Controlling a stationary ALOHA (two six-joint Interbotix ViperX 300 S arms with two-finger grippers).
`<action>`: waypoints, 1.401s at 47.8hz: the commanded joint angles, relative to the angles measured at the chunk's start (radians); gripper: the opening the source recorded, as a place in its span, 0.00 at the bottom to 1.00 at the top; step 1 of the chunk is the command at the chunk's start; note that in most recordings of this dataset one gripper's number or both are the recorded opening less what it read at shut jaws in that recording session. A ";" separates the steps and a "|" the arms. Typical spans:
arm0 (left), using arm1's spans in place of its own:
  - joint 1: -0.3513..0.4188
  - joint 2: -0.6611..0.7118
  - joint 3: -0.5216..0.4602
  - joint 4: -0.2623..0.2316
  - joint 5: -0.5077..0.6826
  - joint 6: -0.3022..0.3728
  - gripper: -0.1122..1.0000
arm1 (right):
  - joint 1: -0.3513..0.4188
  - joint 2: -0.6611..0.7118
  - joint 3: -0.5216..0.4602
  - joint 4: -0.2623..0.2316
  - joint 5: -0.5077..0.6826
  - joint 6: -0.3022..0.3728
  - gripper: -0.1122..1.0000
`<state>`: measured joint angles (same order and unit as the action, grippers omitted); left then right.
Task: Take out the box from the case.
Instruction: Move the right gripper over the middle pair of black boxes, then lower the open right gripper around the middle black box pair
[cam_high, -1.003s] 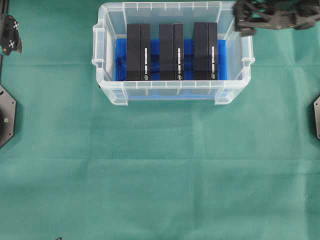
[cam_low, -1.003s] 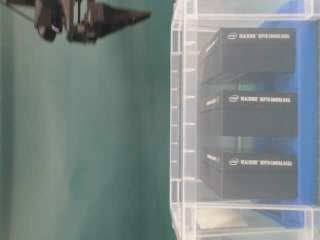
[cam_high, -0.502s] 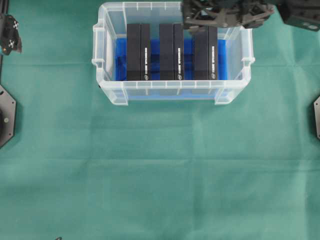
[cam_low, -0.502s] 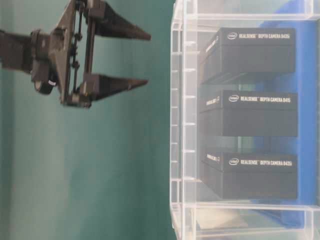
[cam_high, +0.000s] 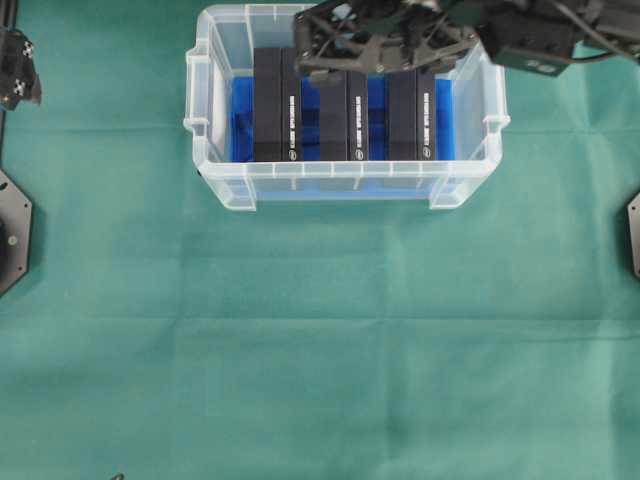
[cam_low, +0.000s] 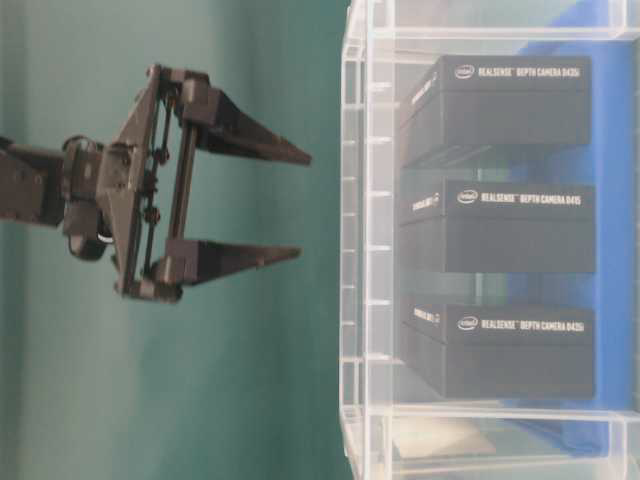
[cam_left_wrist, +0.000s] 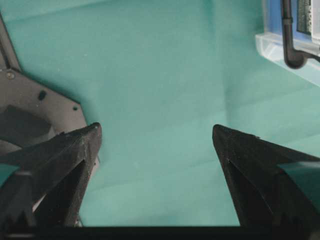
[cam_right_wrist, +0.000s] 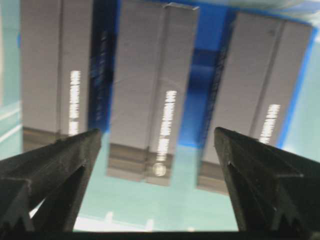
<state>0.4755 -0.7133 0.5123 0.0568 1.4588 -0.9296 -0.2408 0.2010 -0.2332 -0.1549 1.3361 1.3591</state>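
Observation:
The clear case with a blue lining stands at the back middle of the green cloth. Three black boxes stand side by side in it: left, middle and right. My right gripper is open and empty, above the case's far side, over the middle box. In the right wrist view the middle box lies between the open fingers of the gripper. In the table-level view the gripper hangs clear of the case rim. My left gripper is open and empty over bare cloth.
The left arm sits at the far left edge, away from the case. Arm bases stand at the left and right edges. A case corner and a black cable show in the left wrist view.
My right gripper has moved from the case's far right corner leftward over the case, now above the middle box, still open. The left arm and the boxes have not moved.

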 joint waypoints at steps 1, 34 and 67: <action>0.005 -0.003 -0.014 0.002 -0.006 0.003 0.99 | 0.011 0.003 -0.052 0.011 0.000 0.005 0.95; 0.003 -0.017 -0.012 0.002 -0.006 0.003 0.99 | 0.018 0.032 -0.084 0.018 0.017 0.017 0.95; 0.005 -0.017 -0.011 0.002 -0.006 0.003 0.99 | 0.018 0.034 -0.084 0.015 0.018 0.015 0.95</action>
<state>0.4755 -0.7286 0.5123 0.0568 1.4573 -0.9281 -0.2240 0.2546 -0.2945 -0.1381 1.3530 1.3760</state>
